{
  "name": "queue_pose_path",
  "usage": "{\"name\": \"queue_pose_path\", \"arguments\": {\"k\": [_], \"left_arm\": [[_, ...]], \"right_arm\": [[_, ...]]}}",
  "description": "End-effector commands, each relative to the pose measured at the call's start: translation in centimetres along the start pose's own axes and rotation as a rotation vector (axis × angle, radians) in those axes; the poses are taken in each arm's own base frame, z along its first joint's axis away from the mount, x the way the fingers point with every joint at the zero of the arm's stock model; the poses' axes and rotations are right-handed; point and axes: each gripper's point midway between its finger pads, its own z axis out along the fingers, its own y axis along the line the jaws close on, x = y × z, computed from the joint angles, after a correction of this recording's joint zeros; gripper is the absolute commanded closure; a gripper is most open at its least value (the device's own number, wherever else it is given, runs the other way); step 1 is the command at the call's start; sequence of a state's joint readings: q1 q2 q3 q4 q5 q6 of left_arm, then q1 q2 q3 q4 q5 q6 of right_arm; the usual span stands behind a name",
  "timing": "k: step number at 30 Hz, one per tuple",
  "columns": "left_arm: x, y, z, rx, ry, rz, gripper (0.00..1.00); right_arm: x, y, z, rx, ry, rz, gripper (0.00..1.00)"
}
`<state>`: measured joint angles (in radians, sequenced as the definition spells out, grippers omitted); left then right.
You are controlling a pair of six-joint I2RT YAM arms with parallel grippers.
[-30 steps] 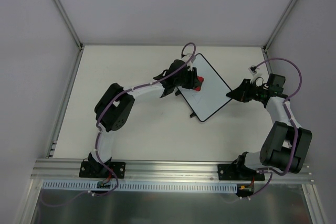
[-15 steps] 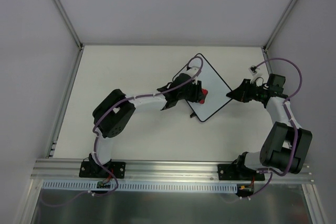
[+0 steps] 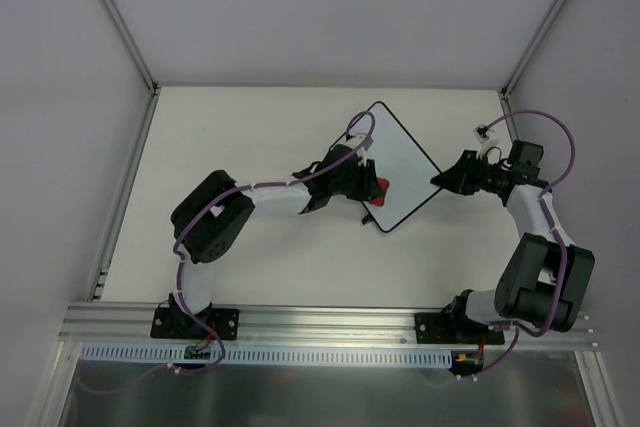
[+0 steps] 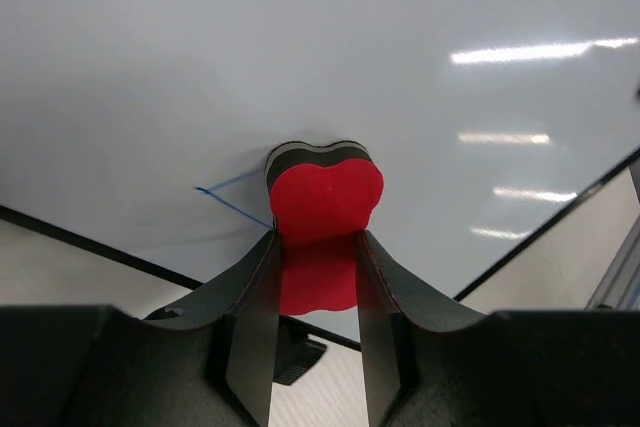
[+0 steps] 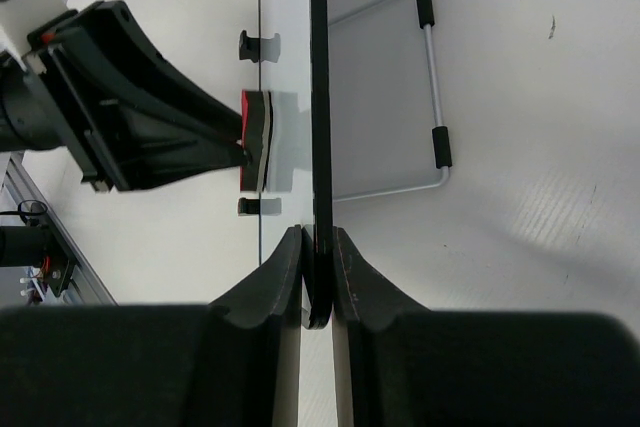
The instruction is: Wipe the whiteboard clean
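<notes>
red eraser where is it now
The eraser sits mid-table in the top view, clamped in the left pincer, against the whiteboard near its nearest corner.

You have one whiteboard [image 3: 405, 159] on one table [image 3: 250, 127]. Against the whiteboard's face you can count one red eraser [image 4: 325, 192] and one thin blue marker line [image 4: 232, 197]. At its edge there are two small black feet [image 5: 258, 44]. Behind it there is one wire stand [image 5: 432, 87] with two black sleeves [image 5: 440, 147]. Two arms reach the whiteboard, with one gripper each: the left gripper [image 4: 318, 239] at its face and the right gripper [image 5: 316, 237] at its rim.
</notes>
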<state>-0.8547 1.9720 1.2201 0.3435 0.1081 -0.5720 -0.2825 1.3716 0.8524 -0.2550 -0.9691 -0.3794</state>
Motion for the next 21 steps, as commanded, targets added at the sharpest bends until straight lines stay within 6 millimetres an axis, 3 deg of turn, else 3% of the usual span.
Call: {"name": "queue_pose_path", "arguments": {"k": [1,6,13,16,20,21], "left_arm": [[2.2,7.8,0.5,-0.211,0.069,-0.063,1.00],[0.8,9.5,0.2,-0.246,0.037,-0.100,1.00],[0.6,10.3,0.6,-0.256,0.035,-0.134,1.00],[1.3,9.0,0.9,-0.220,0.059,-0.108,1.00],[3.5,5.1,1.2,-0.141,0.109,-0.054,1.00],[5.0,3.6,1.2,-0.120,0.136,-0.035,1.00]], "right_arm": [[0.8,-0.4,0.2,0.033,0.021,-0.097,1.00],[0.9,-0.4,0.3,0.032,0.023,-0.097,1.00],[0.9,-0.4,0.3,0.033,0.023,-0.095,1.00],[0.9,-0.4,0.3,0.030,0.025,-0.095,1.00],[0.8,-0.5,0.3,0.031,0.024,-0.096,1.00],[0.8,-0.4,0.3,0.030,0.024,-0.096,1.00]]}}
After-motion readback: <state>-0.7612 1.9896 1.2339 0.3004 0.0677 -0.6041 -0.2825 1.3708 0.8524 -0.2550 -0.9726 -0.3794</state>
